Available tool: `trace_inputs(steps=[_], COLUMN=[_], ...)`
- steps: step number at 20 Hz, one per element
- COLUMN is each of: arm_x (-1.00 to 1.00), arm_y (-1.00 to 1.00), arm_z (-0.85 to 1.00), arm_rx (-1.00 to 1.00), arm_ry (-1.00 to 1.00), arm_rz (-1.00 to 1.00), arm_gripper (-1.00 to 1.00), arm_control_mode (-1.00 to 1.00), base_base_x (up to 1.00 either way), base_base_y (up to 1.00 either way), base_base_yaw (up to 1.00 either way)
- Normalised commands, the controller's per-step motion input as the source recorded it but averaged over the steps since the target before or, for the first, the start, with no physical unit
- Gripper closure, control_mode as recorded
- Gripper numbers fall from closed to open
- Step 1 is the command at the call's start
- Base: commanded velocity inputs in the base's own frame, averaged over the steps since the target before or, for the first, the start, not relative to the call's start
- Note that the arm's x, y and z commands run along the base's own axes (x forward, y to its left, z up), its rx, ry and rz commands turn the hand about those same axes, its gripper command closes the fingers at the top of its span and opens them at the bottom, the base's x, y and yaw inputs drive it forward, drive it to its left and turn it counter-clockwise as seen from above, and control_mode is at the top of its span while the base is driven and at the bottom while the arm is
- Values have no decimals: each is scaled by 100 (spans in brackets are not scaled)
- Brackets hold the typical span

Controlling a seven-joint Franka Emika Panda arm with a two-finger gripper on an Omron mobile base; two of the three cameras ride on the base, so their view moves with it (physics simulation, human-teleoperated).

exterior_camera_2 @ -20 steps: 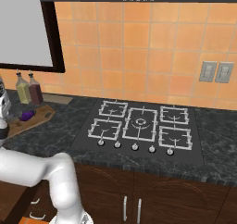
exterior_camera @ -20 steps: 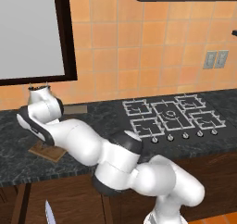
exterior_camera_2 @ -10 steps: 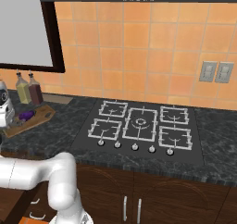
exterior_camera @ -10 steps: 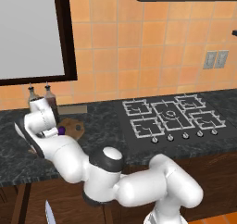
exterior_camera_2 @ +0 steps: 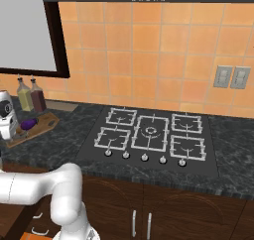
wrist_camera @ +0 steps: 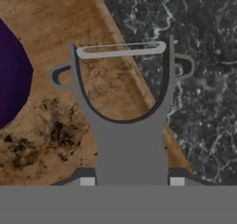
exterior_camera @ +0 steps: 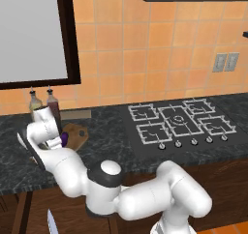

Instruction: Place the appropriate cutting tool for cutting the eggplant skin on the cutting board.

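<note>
Eggplant [wrist_camera: 11,75] at left on the cutting board [wrist_camera: 55,126]. Peeler [wrist_camera: 125,121] gripped by its handle in the near-shut gripper [wrist_camera: 132,181], head straddling the board's edge beside dark counter [wrist_camera: 203,79]. Best shifted toward the eggplant before release, landing wholly on wood.

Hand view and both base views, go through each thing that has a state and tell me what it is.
Grey Y-shaped peeler: between the finger tips, head over the board's edge.
Gripper: closed on the peeler.
Glossy dark-purple eggplant: lying on the board, whole.
Brown wooden cutting board: flat on the counter.
Two glass bottles: upright, capped.
Gas stove: burners unlit.
</note>
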Motion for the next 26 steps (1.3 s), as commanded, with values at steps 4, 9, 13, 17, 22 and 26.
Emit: trace_inputs(steps=[4,9,13,17,22,26], arm_x=[-18,-36,-44,-41,-17,-1], arm_y=[-12,-13,-39,-73,-91,-96], arm_z=[12,61,52,39,32,27], arm_rx=[2,0,0,4,7,8], arm_ry=[0,-6,-8,-11,-3,0], arm_rz=[0,0,0,0,0,0], arm_gripper=[-100,-100,-100,-100,-100,-100], arm_control_mode=[-100,-100,-100,-100,-100,-100], base_base_x=[0,0,0,0,0,0], base_base_y=[0,0,0,0,0,0], base_base_yaw=[0,0,0,0,0,0])
